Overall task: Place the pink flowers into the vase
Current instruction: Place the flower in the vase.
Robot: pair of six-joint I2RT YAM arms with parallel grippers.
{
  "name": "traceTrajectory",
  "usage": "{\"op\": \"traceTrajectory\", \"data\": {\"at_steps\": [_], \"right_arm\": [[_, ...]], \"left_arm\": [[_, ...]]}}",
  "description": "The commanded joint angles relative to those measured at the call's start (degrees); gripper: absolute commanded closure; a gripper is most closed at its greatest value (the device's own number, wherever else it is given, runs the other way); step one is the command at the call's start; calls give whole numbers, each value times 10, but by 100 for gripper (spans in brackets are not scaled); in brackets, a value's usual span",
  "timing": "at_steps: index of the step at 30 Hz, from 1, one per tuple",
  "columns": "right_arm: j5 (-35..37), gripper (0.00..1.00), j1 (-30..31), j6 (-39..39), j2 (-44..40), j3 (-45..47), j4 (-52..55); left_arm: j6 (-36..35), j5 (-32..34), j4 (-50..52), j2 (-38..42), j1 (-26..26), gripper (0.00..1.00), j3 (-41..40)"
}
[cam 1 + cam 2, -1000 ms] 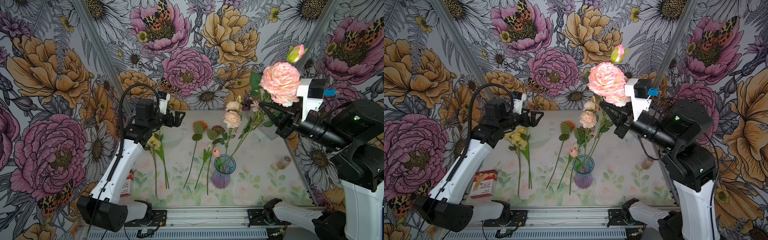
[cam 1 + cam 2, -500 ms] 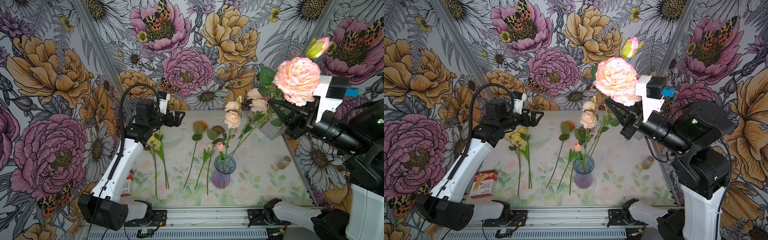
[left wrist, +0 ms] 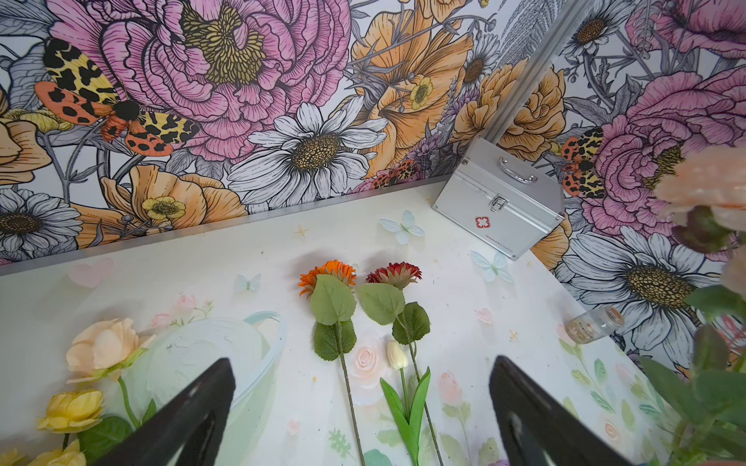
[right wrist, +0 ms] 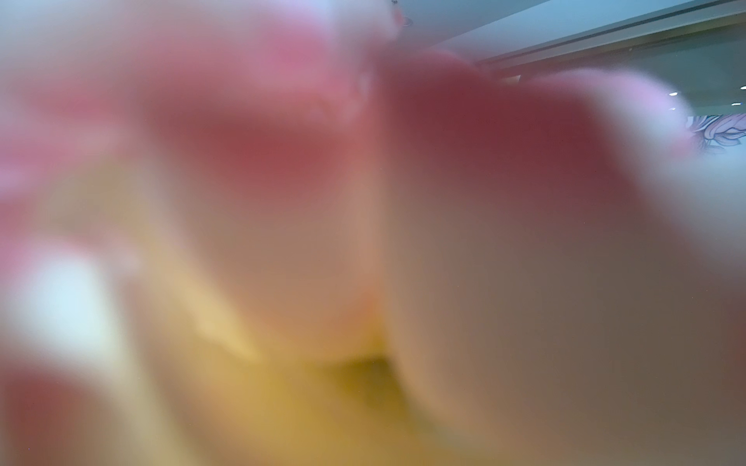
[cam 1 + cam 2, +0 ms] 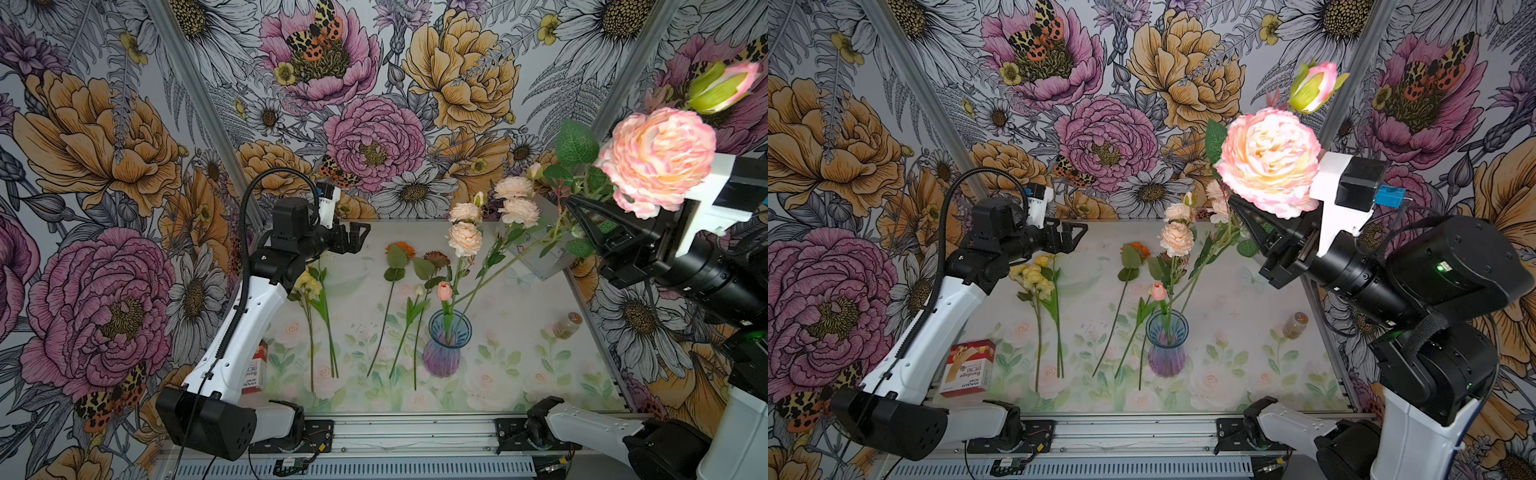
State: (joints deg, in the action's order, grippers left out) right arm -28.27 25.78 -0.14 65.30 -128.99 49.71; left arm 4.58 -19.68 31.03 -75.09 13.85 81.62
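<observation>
In both top views the right gripper (image 5: 579, 216) pinches a spray of the pink flowers (image 5: 658, 160), bloom just above it, stem slanting down into the vase (image 5: 446, 345). Its wrist view shows mostly blurred petals. The left wrist view shows the left gripper (image 3: 361, 363) spread wide.

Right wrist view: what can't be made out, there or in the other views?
- Right wrist view: a blurred pink bloom against the lens fills nearly all of it.
- Top views: leaves hide where the right gripper meets the stem.
- Bandage box: partly behind the left arm in a top view.
- Small bottle: label too small to read.
</observation>
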Motion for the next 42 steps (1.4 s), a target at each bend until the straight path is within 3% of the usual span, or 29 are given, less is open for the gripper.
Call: {"op": "traceTrajectory", "data": {"at_steps": [1,24,42], "right_arm": [[6,98,-4,-6,-5,-15,6],[-37,98,-4,44,-7,-101,9],[-79,98,-4,59,32,-58,11]], "left_arm": [[6,4,-7,3,-4,1,0],[7,2,-7,10,-2,1,3],[7,8,-6,36,-9,1,-19]]}}
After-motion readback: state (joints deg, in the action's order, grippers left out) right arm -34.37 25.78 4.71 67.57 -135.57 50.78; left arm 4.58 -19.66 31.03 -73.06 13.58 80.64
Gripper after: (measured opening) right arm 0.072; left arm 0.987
